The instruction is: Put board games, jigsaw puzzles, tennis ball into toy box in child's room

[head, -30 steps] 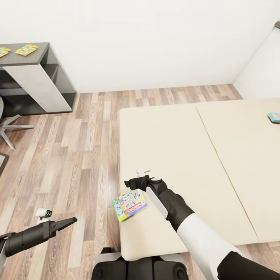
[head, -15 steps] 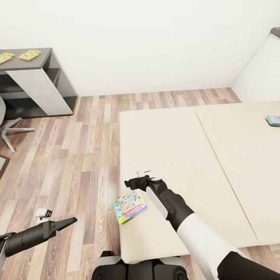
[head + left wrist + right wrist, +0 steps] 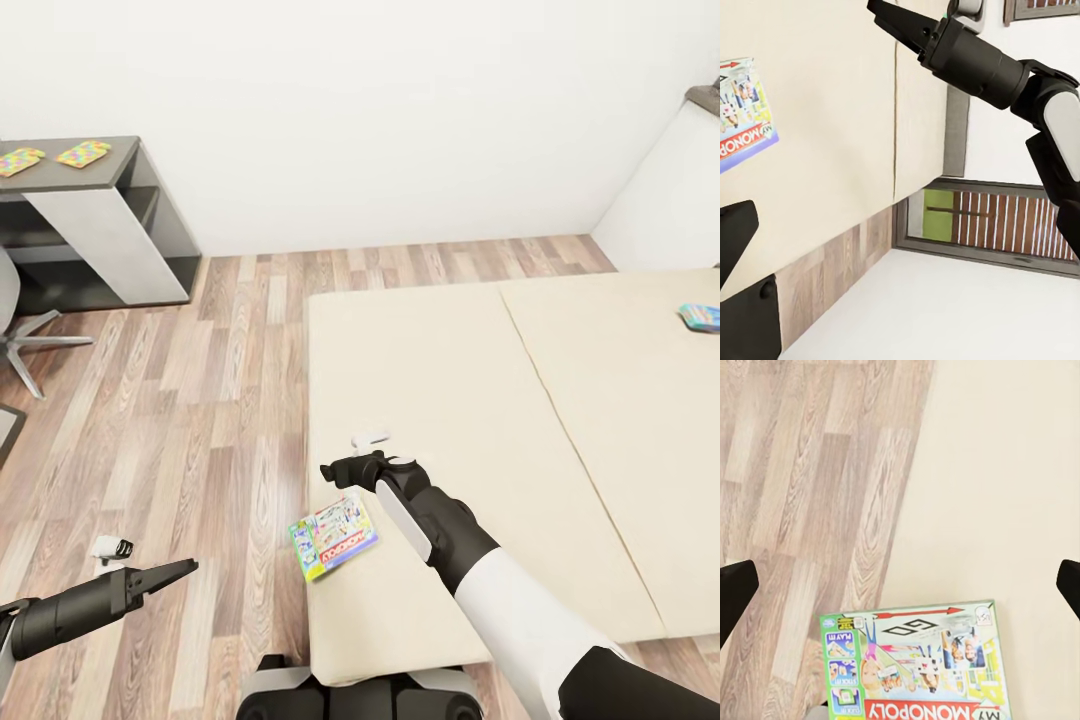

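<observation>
Right wrist cam: Monopoly board game lies flat on the beige mattress, near its edge by the wood floor. Box is white and green with a red MONOPOLY strip, lettering upside down in this view. Two dark fingertips at the frame edges, spread wide apart, nothing between them, clear of the box.

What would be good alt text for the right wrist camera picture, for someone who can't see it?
A white-and-green Monopoly board game lies flat at the bed mattress's edge, beside the wood floor. The right gripper's dark fingertips sit wide apart at either side of the picture, holding nothing.
</observation>
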You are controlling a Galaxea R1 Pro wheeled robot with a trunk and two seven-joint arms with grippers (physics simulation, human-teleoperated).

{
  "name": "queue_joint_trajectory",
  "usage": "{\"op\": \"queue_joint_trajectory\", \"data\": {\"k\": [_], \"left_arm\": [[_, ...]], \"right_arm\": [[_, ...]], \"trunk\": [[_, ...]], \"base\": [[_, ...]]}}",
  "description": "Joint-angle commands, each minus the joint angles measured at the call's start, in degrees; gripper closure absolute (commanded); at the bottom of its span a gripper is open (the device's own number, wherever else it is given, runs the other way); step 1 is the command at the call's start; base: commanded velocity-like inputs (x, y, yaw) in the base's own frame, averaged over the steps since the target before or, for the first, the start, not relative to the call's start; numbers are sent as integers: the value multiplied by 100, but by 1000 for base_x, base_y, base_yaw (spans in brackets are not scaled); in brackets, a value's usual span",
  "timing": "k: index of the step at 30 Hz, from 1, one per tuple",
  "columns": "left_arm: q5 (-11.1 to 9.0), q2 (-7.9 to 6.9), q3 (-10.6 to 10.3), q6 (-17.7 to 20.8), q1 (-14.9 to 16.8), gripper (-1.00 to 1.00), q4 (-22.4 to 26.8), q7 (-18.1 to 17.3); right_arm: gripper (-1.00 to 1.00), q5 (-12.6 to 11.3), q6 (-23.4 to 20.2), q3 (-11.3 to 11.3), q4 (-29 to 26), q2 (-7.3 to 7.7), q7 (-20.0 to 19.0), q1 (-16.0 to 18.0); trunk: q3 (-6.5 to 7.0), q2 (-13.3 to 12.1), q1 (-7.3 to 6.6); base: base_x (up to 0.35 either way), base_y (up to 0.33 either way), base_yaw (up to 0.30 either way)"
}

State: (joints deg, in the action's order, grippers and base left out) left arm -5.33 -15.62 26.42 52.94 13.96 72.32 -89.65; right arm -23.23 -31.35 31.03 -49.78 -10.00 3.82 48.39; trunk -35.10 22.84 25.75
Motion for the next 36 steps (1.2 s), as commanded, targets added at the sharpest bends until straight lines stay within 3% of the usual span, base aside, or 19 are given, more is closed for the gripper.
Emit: {"op": "queue_joint_trajectory", "data": {"k": [1,36], "left_arm": [[6,-2,1,60,2,-100,2,-25],[6,-2,2,59,2,-100,2,-27]], "right_arm": [[-100,-50,-20,8,-3,0,40,4],[-100,-50,-12,8,-1,0,40,4]], "trunk": [[2,9,3],[324,9,3]], "base": [[0,0,0],[0,0,0]]}}
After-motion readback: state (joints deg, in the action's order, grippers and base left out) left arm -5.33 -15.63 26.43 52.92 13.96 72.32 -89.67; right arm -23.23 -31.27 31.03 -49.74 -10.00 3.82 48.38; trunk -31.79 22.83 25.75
